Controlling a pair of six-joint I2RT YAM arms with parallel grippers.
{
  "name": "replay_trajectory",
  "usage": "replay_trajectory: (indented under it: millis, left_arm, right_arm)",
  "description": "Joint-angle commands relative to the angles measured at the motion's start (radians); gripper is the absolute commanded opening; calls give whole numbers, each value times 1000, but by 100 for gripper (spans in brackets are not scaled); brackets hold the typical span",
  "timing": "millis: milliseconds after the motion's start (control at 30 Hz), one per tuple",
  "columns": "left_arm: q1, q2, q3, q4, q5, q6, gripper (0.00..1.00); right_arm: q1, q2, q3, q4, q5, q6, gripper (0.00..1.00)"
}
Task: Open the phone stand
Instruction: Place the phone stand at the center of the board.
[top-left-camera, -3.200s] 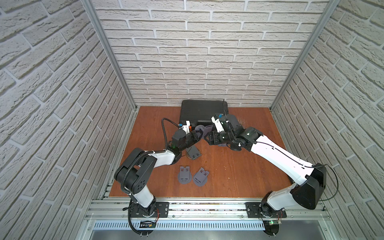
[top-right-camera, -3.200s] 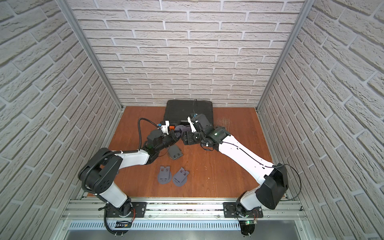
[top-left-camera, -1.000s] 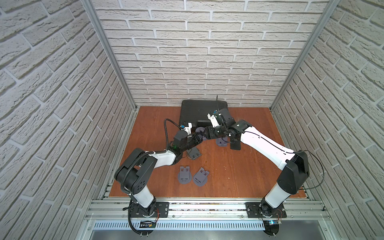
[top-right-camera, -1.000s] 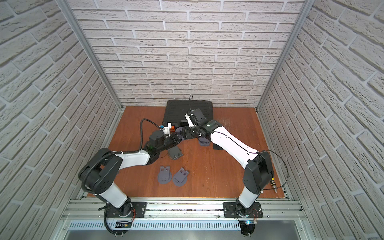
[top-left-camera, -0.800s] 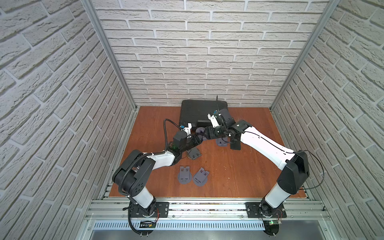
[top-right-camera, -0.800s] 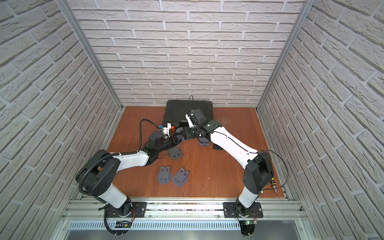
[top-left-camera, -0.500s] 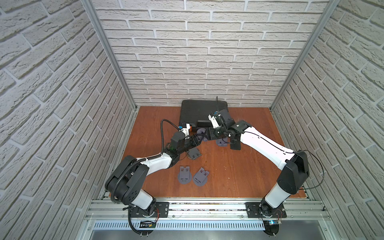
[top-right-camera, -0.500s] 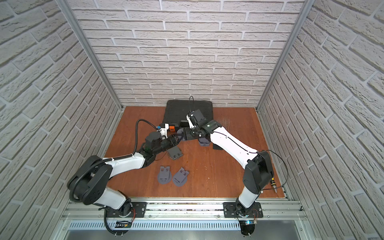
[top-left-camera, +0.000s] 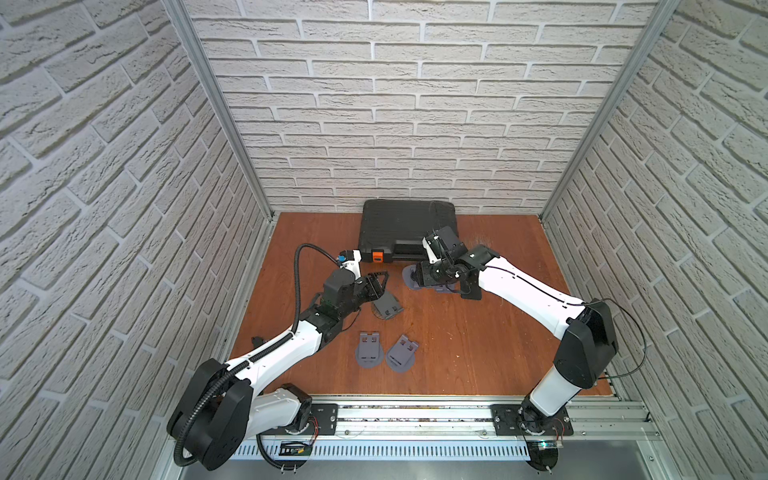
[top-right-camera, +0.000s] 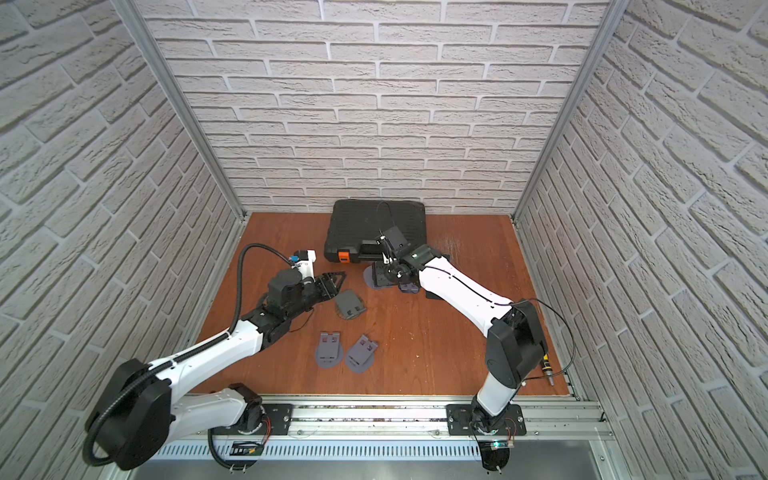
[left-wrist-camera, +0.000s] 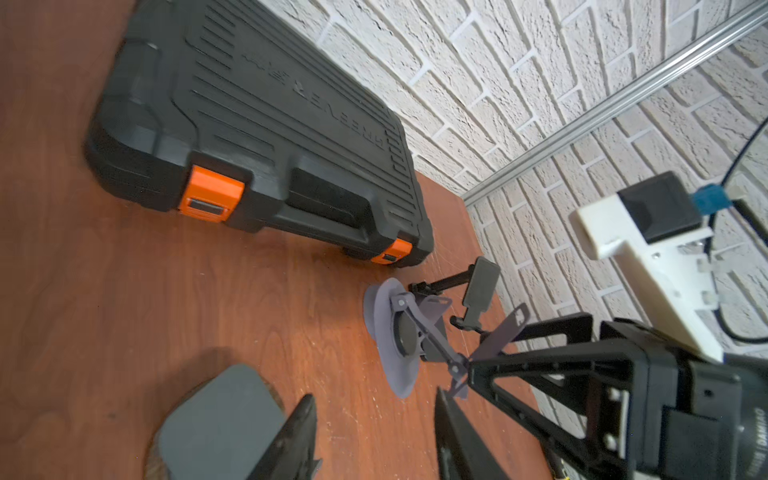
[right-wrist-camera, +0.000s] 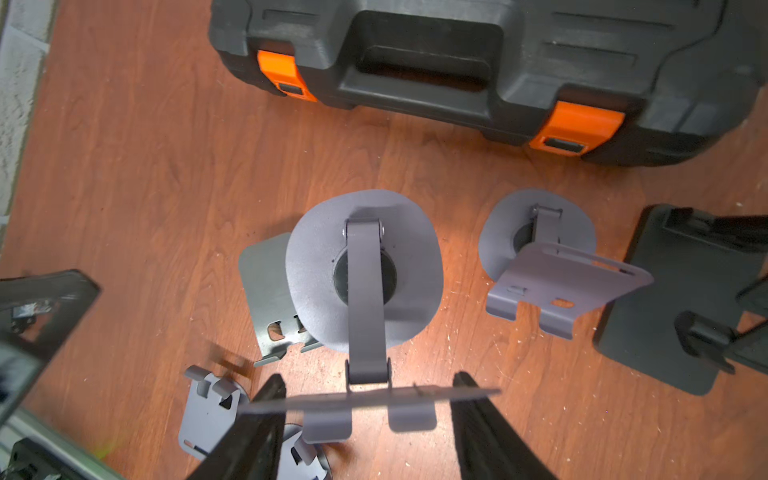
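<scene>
The grey phone stand (right-wrist-camera: 365, 274) is unfolded and hangs above the table in front of the toolbox. Its round base (top-left-camera: 409, 276) is tilted up off the wood. My right gripper (right-wrist-camera: 368, 409) is shut on the stand's flat plate (right-wrist-camera: 365, 401), which spans edge-on between the two fingers. In the left wrist view the stand's base (left-wrist-camera: 390, 345) sits beyond my left gripper (left-wrist-camera: 374, 432). The left gripper (top-left-camera: 380, 280) is open with bare table between its fingers, a short way left of the stand and apart from it.
A black toolbox (top-left-camera: 407, 228) with orange latches lies at the back. Another unfolded grey stand (right-wrist-camera: 540, 266) and a black stand (right-wrist-camera: 673, 299) are to the right of the held one. Three folded grey stands (top-left-camera: 386, 305) (top-left-camera: 368, 349) (top-left-camera: 402, 352) lie nearer the front.
My left gripper has opened, come off the stand and drawn back to the left. The right gripper has kept its hold on the plate almost in place.
</scene>
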Motion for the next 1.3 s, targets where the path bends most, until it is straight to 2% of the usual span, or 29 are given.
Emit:
replay_trajectory:
  millis: [0, 467, 1000, 1267]
  left_arm:
    - [21, -36, -25, -49, -35, 40, 47]
    - [64, -58, -59, -41, -6, 35, 49]
    - [116, -40, -39, -62, 28, 53, 51]
    - [126, -15, -48, -34, 42, 43, 51]
  right_arm:
    - [20, 28, 18, 10, 56, 35, 20]
    - [51, 175, 114, -34, 216, 130, 19]
    - [48, 329, 218, -70, 252, 163, 19]
    - [41, 358, 232, -85, 265, 173, 19]
